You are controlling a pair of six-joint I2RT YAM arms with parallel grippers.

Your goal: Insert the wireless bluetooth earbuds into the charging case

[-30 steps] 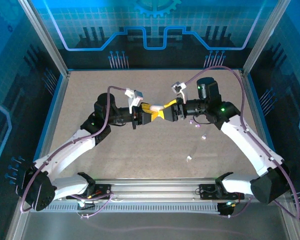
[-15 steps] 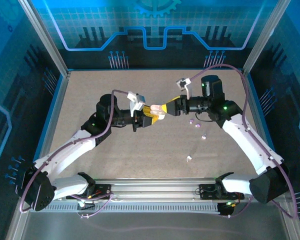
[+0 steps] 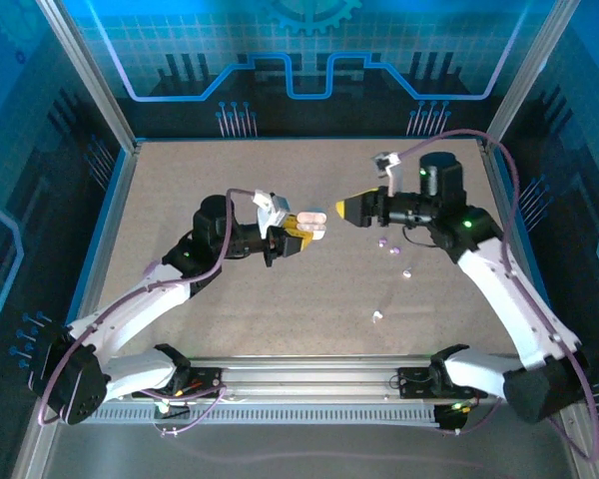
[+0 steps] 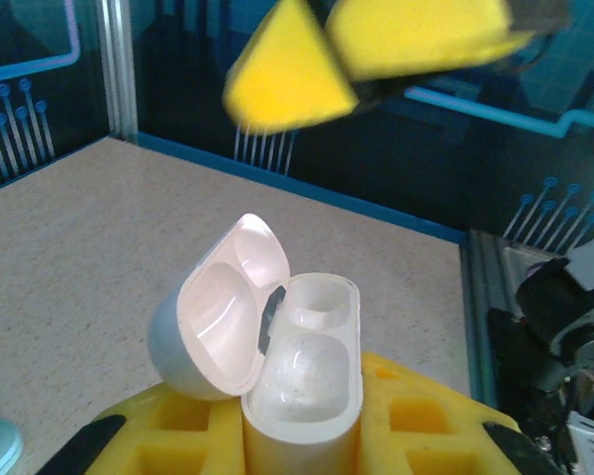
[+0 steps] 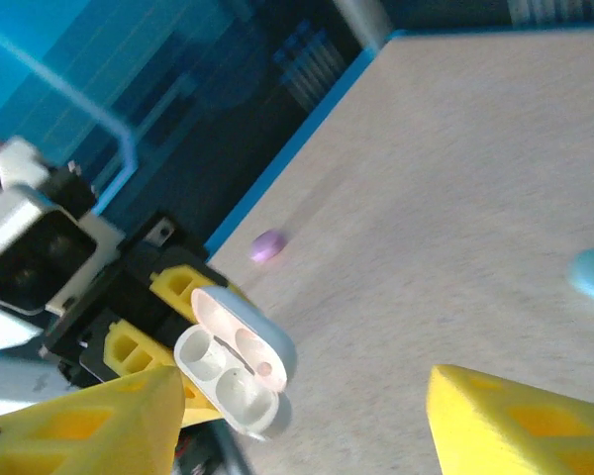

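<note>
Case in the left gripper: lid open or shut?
Open. The charging case has its lid swung back, both wells empty, held by the left gripper.

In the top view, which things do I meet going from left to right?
Left jaws → open charging case they hold → right jaws, open → loose earbuds.

Right gripper [image 3: 340,211] now apart (case [image 4: 302,391] open)
</note>
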